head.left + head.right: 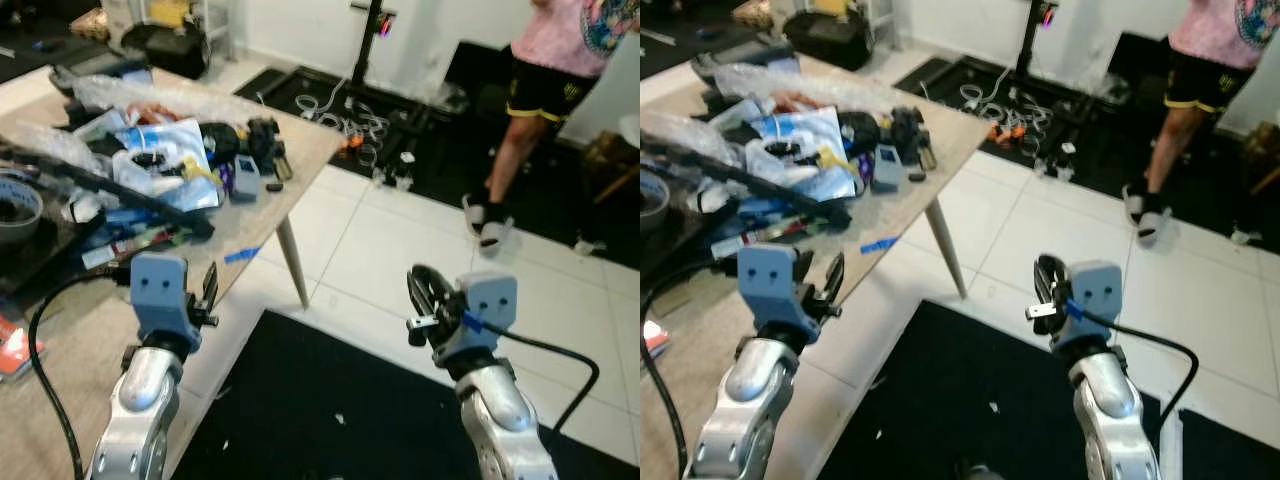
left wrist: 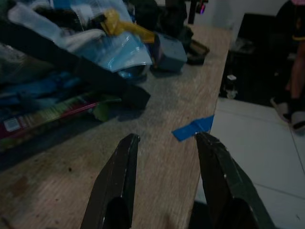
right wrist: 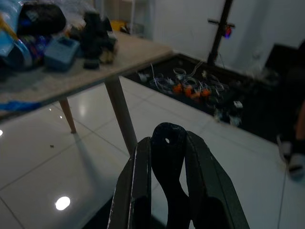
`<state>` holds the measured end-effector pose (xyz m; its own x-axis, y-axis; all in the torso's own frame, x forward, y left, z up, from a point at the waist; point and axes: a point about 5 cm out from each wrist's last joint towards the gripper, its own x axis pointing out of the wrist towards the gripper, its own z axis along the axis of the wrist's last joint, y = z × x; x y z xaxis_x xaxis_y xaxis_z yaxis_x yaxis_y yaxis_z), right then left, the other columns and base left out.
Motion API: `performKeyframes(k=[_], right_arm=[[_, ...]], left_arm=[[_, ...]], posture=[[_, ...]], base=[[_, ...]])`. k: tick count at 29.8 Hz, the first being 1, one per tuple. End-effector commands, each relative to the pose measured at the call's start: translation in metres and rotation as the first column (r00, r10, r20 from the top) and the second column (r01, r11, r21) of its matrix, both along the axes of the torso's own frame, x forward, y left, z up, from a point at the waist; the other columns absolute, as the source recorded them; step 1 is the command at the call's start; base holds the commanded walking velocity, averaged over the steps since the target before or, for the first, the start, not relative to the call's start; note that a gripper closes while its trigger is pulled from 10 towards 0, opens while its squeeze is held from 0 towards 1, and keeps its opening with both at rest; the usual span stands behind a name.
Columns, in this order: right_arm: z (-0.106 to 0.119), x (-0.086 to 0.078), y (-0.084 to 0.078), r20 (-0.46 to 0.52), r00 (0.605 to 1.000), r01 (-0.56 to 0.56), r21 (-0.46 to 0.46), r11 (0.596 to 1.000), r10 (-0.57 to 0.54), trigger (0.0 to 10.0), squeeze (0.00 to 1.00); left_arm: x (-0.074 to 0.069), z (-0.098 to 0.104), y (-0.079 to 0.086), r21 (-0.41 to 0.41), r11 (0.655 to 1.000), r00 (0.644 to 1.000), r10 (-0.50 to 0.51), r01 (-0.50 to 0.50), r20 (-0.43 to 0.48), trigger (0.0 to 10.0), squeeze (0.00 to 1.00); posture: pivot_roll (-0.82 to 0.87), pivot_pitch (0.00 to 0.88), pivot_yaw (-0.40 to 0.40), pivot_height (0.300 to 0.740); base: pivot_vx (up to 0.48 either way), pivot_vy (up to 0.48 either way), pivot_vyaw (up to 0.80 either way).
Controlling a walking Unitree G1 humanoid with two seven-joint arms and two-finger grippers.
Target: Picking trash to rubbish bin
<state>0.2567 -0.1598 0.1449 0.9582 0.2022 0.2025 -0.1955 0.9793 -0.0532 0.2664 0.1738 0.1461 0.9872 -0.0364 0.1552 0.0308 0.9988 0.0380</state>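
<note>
Trash: a flat, glossy strip of blue tape (image 2: 193,128) lies on the table edge, just ahead of the left gripper's fingertips.
Left gripper (image 2: 167,138): fingers spread, hovering over the table, pinching nothing.
Right gripper (image 3: 167,141): fingers pressed onto a curved, matte black piece (image 3: 167,157), out over the floor beside the table.
Table (image 1: 260,215): pale wood grain, slim tapered leg.
Clutter (image 1: 165,160): crinkled clear and blue plastic bags, a grey-blue boxy device, beyond the tape.
Floor (image 1: 400,250): shiny white tiles; a black mat lies under the right gripper.
Person (image 1: 545,90): standing well beyond the right gripper, pink top, black shorts.
</note>
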Motion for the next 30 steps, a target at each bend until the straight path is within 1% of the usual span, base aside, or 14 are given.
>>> performKeyframes(k=[1, 3, 9, 17, 22, 26, 30], right_arm=[[-0.0027, -0.0012, -0.0031, -0.018, 1.0, 0.006, 0.003, 1.0, -0.006, 10.0, 0.0], [-0.0022, 0.0004, -0.0031, -0.018, 1.0, 0.008, 0.003, 1.0, -0.008, 10.0, 0.0], [-0.0012, -0.0008, -0.0008, -0.016, 1.0, -0.001, 0.003, 1.0, 0.001, 10.0, 0.0], [-0.0013, 0.0013, -0.0031, -0.017, 1.0, 0.007, 0.004, 1.0, -0.007, 10.0, 0.0], [-0.0008, 0.0014, -0.001, -0.016, 1.0, 0.005, 0.008, 1.0, -0.005, 10.0, 0.0], [-0.0021, 0.0032, -0.0006, -0.017, 1.0, 0.005, 0.011, 1.0, -0.005, 10.0, 0.0], [-0.0018, 0.0038, -0.0002, -0.013, 1.0, 0.011, 0.016, 1.0, -0.01, 10.0, 0.0]], left_arm=[[-0.0013, -0.0032, -0.001, 0.001, 1.0, 1.0, -0.002, 0.002, -0.014, 10.0, 0.0], [-0.003, -0.0035, -0.0017, 0.001, 1.0, 1.0, -0.005, 0.005, -0.016, 10.0, 0.0], [-0.0017, -0.003, 0.0012, 0.003, 1.0, 1.0, 0.001, 0.0, -0.015, 10.0, 0.0], [-0.0021, -0.0034, -0.0011, 0.001, 1.0, 1.0, -0.007, 0.008, -0.016, 10.0, 0.0], [-0.0001, -0.003, 0.0002, 0.004, 1.0, 1.0, -0.007, 0.007, -0.013, 10.0, 0.0], [0.0003, -0.0019, -0.002, 0.005, 1.0, 1.0, -0.014, 0.014, -0.007, 10.0, 0.0], [0.0016, -0.001, 0.0006, 0.013, 1.0, 1.0, -0.018, 0.018, -0.005, 10.0, 0.0]], posture=[[-0.04, 0.161, -0.048, 0.74], [-0.04, 0.164, -0.047, 0.74], [-0.05, 0.163, -0.051, 0.74], [-0.05, 0.156, -0.045, 0.74], [-0.04, 0.146, -0.047, 0.74], [-0.03, 0.136, -0.043, 0.74], [-0.03, 0.13, -0.04, 0.74]], base=[[0.0, 0.0, -0.52], [0.0, 0.0, -0.51], [0.0, 0.0, -0.52], [0.0, 0.0, -0.52], [0.0, 0.0, -0.52], [0.0, 0.0, -0.53], [0.0, 0.0, -0.54]])
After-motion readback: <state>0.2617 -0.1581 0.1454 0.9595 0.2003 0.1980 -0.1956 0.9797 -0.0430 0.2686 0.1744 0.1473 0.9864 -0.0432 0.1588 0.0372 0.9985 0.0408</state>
